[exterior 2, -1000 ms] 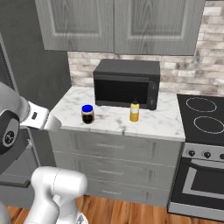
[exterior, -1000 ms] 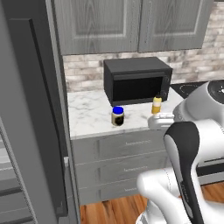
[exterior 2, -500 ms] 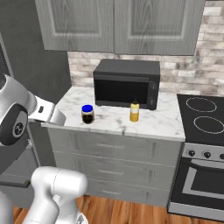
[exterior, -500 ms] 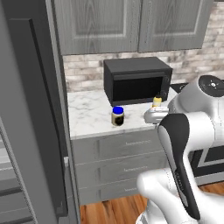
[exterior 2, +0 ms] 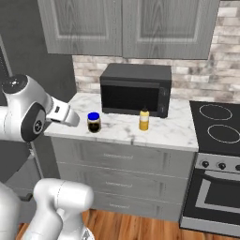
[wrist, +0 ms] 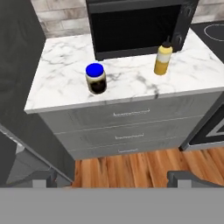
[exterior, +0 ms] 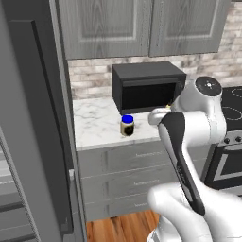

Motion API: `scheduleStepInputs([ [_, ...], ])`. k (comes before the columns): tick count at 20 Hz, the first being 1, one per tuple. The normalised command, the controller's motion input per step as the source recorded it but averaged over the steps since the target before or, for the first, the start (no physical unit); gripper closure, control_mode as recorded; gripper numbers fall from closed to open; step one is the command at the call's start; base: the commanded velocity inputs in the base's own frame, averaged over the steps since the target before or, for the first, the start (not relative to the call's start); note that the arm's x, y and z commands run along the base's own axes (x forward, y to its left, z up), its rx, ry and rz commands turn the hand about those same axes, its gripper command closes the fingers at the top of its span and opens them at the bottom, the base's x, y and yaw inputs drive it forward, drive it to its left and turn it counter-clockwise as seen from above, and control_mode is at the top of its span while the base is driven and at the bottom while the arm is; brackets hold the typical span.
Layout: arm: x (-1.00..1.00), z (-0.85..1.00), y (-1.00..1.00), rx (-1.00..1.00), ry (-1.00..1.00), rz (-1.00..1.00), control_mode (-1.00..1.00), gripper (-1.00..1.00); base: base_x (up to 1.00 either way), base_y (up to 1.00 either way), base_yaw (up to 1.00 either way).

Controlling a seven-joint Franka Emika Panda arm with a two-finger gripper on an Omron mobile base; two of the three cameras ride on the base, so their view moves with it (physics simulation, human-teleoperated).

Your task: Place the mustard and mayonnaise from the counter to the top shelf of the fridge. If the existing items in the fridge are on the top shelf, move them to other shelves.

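The mayonnaise point(exterior 2: 94, 122) point(exterior: 127, 125) point(wrist: 96, 78), a blue-lidded jar, stands on the marble counter point(exterior 2: 164, 132) point(wrist: 61, 87) near its front edge. The yellow mustard point(exterior 2: 144, 119) point(wrist: 163, 58) stands upright to its right, close to the microwave; in the left base view my arm covers it. My gripper point(wrist: 113, 180) is open, its fingertips point(wrist: 43, 179) wide apart with nothing between them, well back from the counter and above the floor. The fridge point(exterior: 33, 118) point(exterior 2: 28, 47) stands left of the counter with its door swung out. Its top shelf and the existing items are out of view.
A black microwave point(exterior 2: 136, 90) point(exterior: 146, 87) sits at the back of the counter. A black stove point(exterior 2: 218, 126) adjoins it on the right. Grey drawers point(wrist: 127, 127) run below the counter over a wood floor point(wrist: 131, 168). Grey cabinets point(exterior 2: 126, 26) hang overhead.
My arm has swung up and across, now covering the mustard in the left base view. The jar and the bottle have not moved. The gripper has stayed open.
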Motion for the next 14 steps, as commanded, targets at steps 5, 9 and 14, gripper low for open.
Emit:
scheduleStepInputs([
  [5,0.5,-0.29,0.0,0.0,0.0,0.0,-1.0,-1.0,0.0,0.0,0.0],
  [9,0.56,-0.25,0.0,0.0,0.0,0.0,-1.0,-1.0,0.0,0.0,0.0],
  [14,0.75,-0.09,0.03,-0.01,0.0,0.02,-1.0,-1.0,0.0,0.0,0.0],
])
